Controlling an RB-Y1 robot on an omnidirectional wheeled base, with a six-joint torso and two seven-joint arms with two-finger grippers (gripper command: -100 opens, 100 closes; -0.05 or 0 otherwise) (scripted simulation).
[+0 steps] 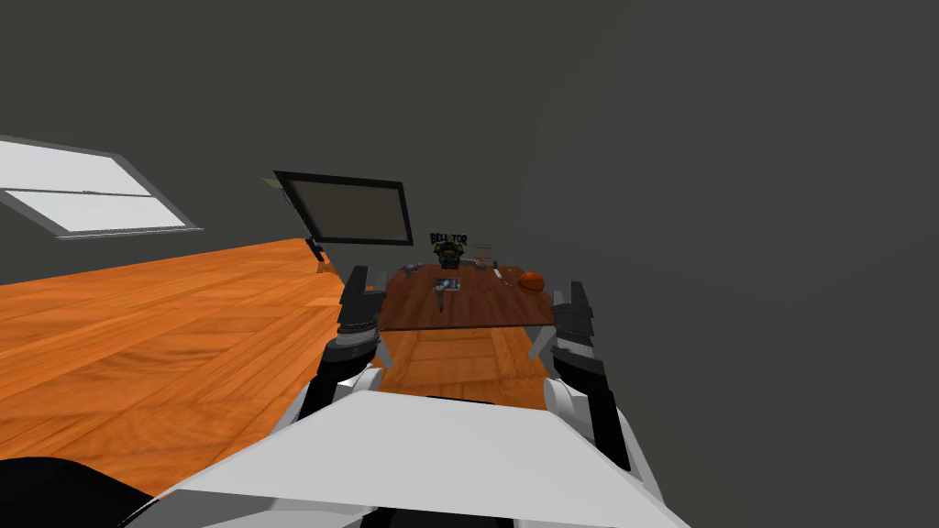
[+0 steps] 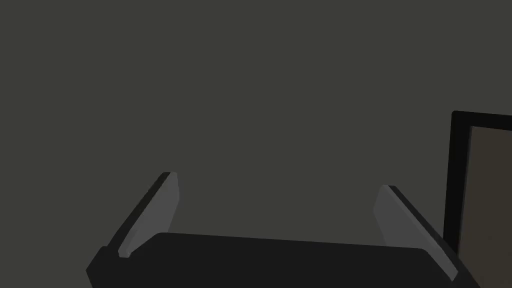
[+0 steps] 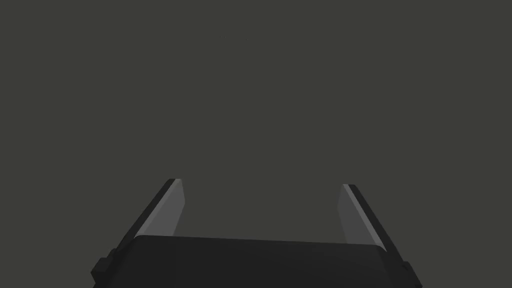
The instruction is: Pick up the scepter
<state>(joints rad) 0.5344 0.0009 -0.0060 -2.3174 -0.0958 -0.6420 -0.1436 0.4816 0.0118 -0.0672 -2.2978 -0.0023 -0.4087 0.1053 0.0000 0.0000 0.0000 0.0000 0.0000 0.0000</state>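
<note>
The left gripper (image 2: pixel 277 181) has its two blade fingers spread wide with nothing between them, and the right gripper (image 3: pixel 260 183) is spread the same way and just as empty. In the head view both arms are raised ahead of the robot, one on each side of the near edge of a brown wooden table (image 1: pixel 477 313), which stands well apart from them on an orange plank floor (image 1: pixel 165 321). The scepter (image 1: pixel 441 293) seems to be the slim rod with a grey knob lying flat on the tabletop left of the middle, though it is too small to make out clearly. Behind it, at the far edge, stands a dark figure (image 1: pixel 448 251) under black lettering. An orange ball (image 1: pixel 531 280) rests near the table's right side.
</note>
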